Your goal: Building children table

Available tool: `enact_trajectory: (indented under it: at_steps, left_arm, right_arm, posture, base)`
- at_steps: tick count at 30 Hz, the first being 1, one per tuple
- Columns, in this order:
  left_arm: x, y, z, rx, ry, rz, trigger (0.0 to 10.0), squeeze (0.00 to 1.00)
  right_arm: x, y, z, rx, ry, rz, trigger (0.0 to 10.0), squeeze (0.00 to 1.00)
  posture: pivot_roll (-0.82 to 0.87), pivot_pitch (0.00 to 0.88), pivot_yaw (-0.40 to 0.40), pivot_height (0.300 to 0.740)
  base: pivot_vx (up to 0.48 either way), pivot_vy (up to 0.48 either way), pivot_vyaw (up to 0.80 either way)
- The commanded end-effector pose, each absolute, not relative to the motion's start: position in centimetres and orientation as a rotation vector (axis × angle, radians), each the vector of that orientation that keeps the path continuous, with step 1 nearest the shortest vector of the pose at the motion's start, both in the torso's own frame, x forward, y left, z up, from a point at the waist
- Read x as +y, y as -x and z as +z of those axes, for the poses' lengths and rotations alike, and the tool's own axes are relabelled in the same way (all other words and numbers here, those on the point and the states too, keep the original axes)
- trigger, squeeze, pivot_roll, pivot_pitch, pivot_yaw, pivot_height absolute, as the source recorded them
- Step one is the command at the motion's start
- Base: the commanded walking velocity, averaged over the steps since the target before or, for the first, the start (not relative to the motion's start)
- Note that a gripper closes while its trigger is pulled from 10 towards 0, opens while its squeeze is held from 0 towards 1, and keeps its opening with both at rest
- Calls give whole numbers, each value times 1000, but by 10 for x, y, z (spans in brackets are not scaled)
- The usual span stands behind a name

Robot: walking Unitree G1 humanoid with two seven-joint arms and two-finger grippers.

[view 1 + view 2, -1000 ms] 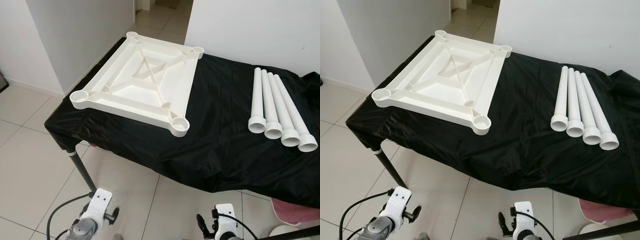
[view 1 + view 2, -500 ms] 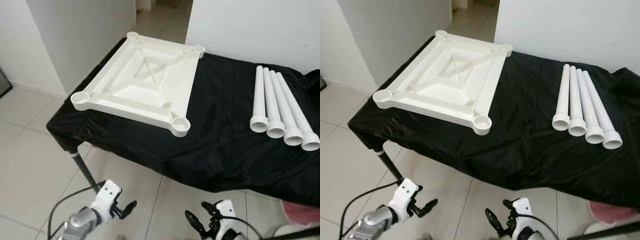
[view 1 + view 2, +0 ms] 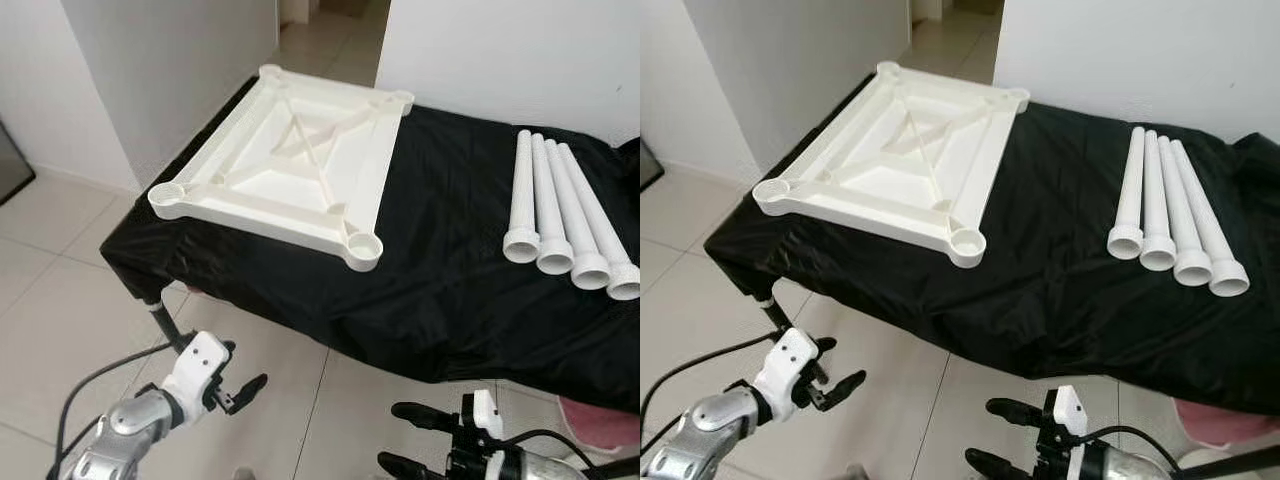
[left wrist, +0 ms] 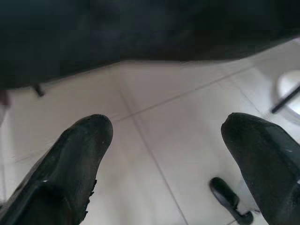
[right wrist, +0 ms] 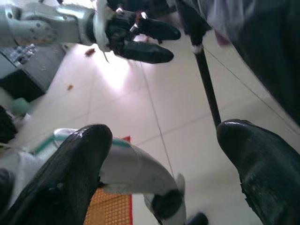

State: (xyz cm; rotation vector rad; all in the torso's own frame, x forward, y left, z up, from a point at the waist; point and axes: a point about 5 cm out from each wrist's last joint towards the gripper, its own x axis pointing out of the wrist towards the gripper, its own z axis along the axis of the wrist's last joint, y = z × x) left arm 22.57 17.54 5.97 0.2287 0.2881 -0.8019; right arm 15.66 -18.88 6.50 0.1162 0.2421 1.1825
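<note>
While a black cloth (image 3: 440,280) covers the whole surface and hangs over its near edge, two dark legs (image 3: 163,322) of the surface show beneath it, one at the robot's left and one at the right. On the cloth, toward the left, the white table top (image 3: 290,160) lies upside down, its ribbed underside and four round corner sockets facing up. Well apart to the right, four white table legs (image 3: 565,220) lie side by side, touching one another, flared ends toward the robot; the outermost one is cut off by the edge of the left eye view.

Both arms sit low, in front of the surface and over the tiled floor (image 3: 60,310), holding nothing. The left claw (image 3: 245,392) is released, its two black fingers spread wide in the left wrist view, with floor tile and the cloth's dark hem beyond them. The right claw (image 3: 992,434) is also released, its fingers (image 5: 255,164) parted, pointing toward the robot's left. In the right wrist view the left claw appears beyond them, along with one of the surface's legs; a white curved object below is too blurred to name.
</note>
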Motion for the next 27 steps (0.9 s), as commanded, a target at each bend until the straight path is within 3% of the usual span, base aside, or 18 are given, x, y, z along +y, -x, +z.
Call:
enact_trajectory:
  at_steps: [1,8,13,27]
  left_arm:
    - [164,-205,75,323,-170,-1320,10000,0]
    - [188,-222,103,304,-233,-1210,10000,0]
    - [213,-245,135,251,-309,-1085,10000,0]
    - [218,-266,166,145,-294,-980,10000,0]
  right_arm:
    - [-187,-162,82,185,-133,1206,10000,0]
    - [-183,-173,105,124,-133,1225,10000,0]
    - [-183,-196,120,39,-121,1135,10000,0]
    - [-180,-232,141,-125,-160,864,10000,0]
  posture:
    - [-16,6,-8,740]
    - [-4,0,-15,740]
    - [10,0,-14,740]
    - [13,0,-9,740]
  base:
    - [0,0,0]
    - [0,0,0]
    - [0,0,0]
    - [0,0,0]
